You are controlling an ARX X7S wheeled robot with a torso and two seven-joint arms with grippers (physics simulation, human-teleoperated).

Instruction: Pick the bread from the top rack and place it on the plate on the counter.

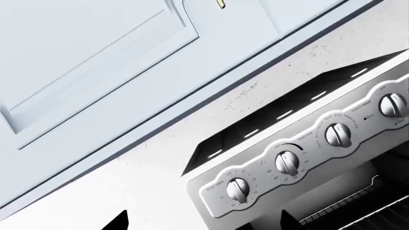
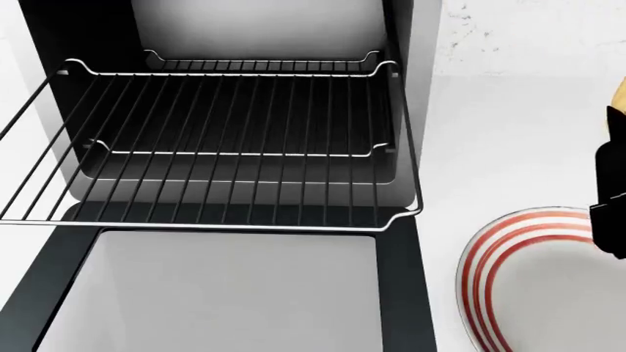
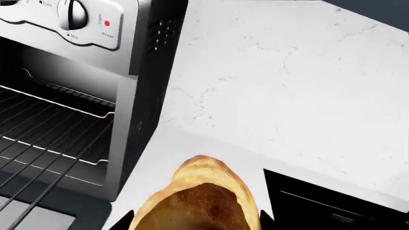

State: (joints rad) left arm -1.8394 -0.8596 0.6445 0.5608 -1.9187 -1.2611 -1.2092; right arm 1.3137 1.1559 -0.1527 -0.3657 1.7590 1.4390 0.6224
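Observation:
The golden bread (image 3: 199,191) is held between the fingertips of my right gripper (image 3: 193,221), above the white counter (image 3: 281,86). In the head view only a sliver of the bread (image 2: 619,92) and the black right gripper (image 2: 611,198) show at the right edge, over the far rim of the red-ringed plate (image 2: 489,264). The top rack (image 2: 225,224) is pulled out of the oven and bare. My left gripper (image 1: 204,223) is open and empty, facing the oven's knob panel (image 1: 288,163); it is out of the head view.
The open oven door (image 2: 225,293) lies below the pulled-out rack. A second wire rack (image 2: 234,152) sits lower inside the oven. The oven's side wall (image 3: 150,96) stands just left of the held bread. Pale cabinets (image 1: 96,57) show in the left wrist view.

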